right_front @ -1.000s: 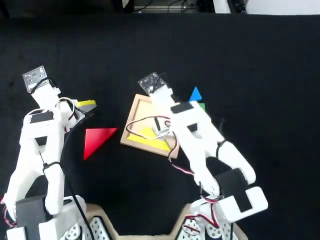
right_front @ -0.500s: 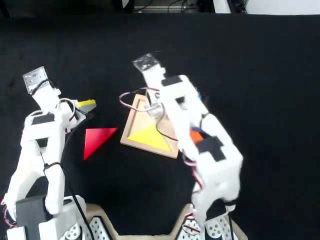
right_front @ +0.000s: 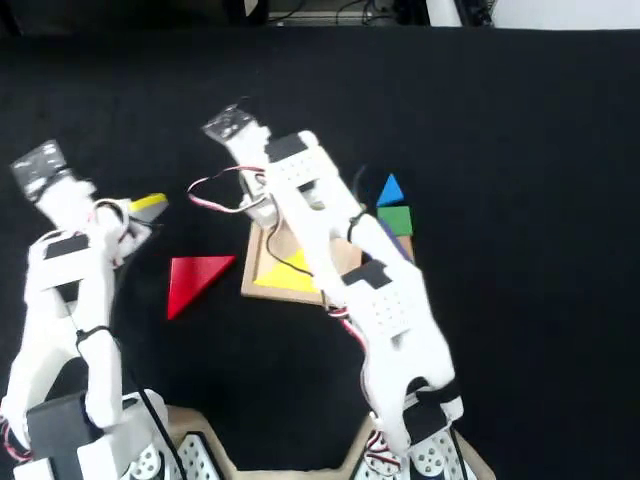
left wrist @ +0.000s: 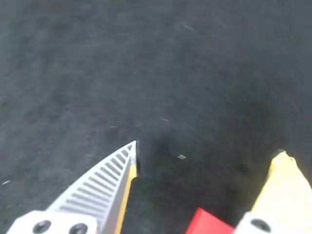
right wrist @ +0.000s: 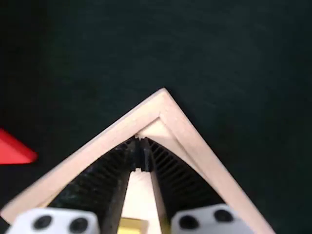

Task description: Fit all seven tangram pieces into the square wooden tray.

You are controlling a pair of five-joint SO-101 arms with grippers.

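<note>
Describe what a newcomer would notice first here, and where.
The right arm stretches over the wooden tray, its gripper shut at a tray corner. A red triangle lies between tray and left arm; a blue triangle and green square sit at the tray's other side.

A triangle [right_front: 290, 273] lies in the tray [right_front: 251, 258], a loose triangle [right_front: 192, 279] left of it.

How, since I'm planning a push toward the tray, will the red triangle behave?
The red triangle looks flat and rigid, so it should slide, not roll or tip. The dark table looks matte, so it may drag; an off-centre push would probably spin it.
</note>
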